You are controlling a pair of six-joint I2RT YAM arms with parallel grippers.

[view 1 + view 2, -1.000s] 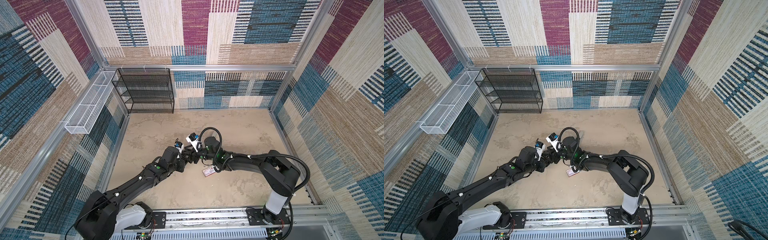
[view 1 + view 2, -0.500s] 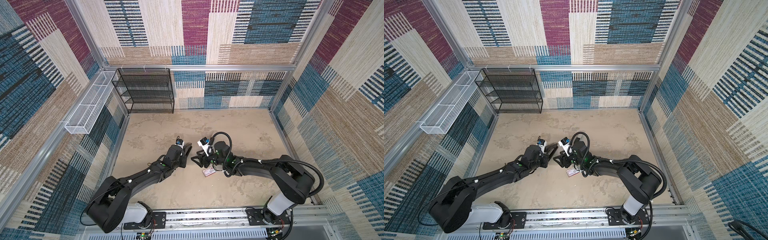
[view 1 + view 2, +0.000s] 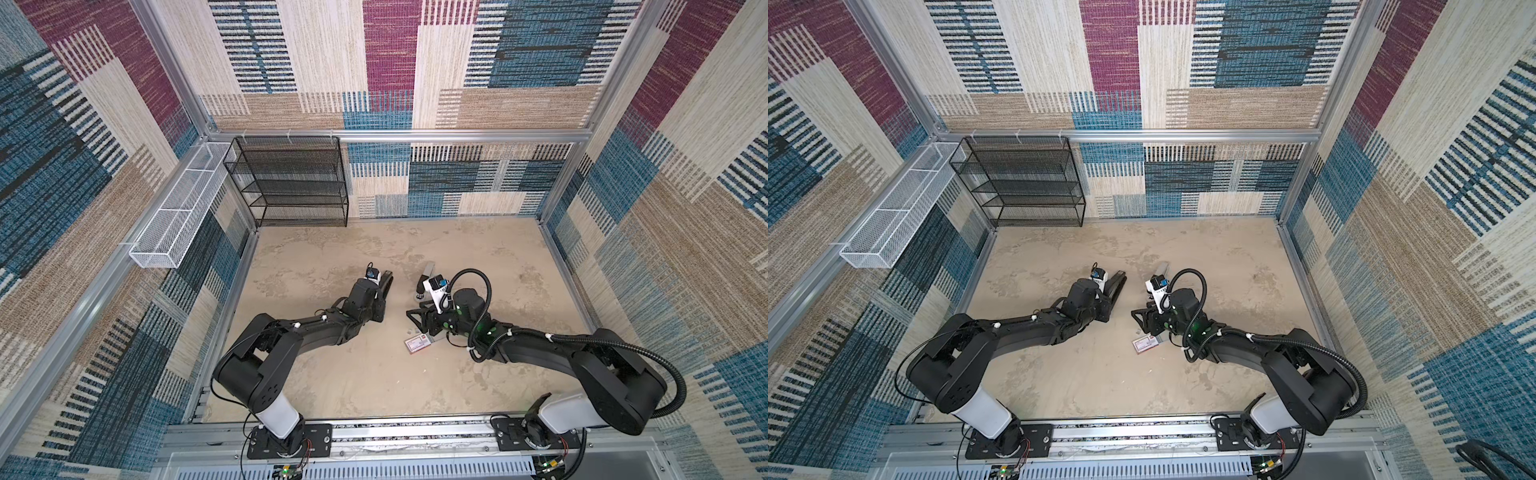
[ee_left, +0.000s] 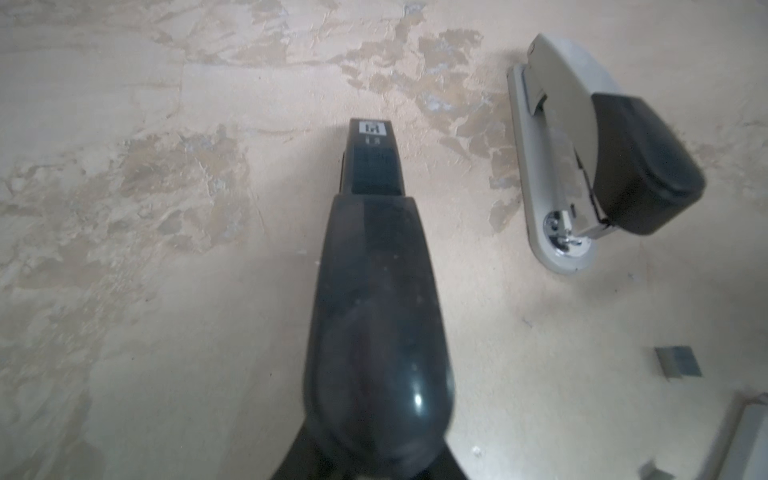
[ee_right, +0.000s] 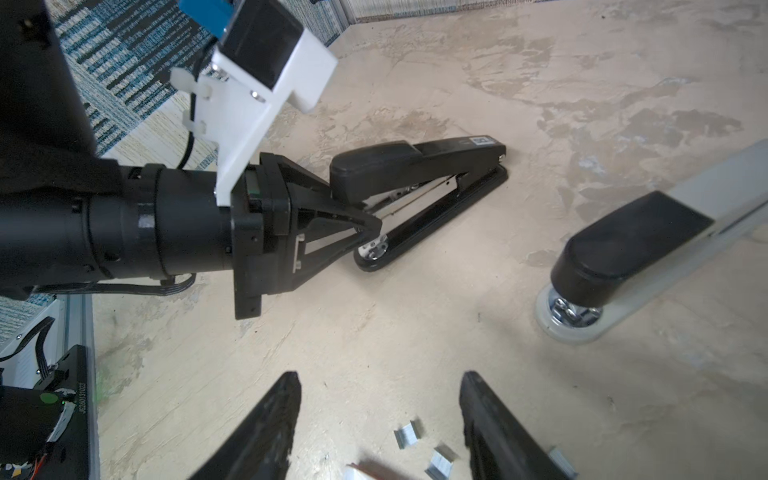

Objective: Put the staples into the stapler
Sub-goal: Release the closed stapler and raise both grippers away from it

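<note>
Right wrist view: staple pick-up pending beside the opened black stapler

On the table [image 3: 332,257], the black stapler [image 5: 419,174] lay with its top arm lifted off its base. A grey stapler [image 5: 648,249] stood near it, apart. The left gripper [image 5: 368,226] had its tips at the black stapler's open mouth; whether they clamped anything could not be told. The right gripper [image 5: 380,376] hung with fingers spread and empty. Below it the staples [image 5: 409,434] lay loose on the table, just beside the red-and-white box [image 3: 419,345].

Procedure, as judged:
1. Select one strip.
2. Lower the spread fingers on either side of its long edges.
3. Close gently, so the strip neither snaps nor skates.
4. Lift level.
5. Keep the black stapler's arm propped until the strip seats in the channel.

View coverage: both top views gave the arms' layout and the box, but the strips were too small to resolve there. Only the right wrist view showed the finger gaps. The left wrist view showed the black stapler's top and a few strips, not its own fingertips.
</note>
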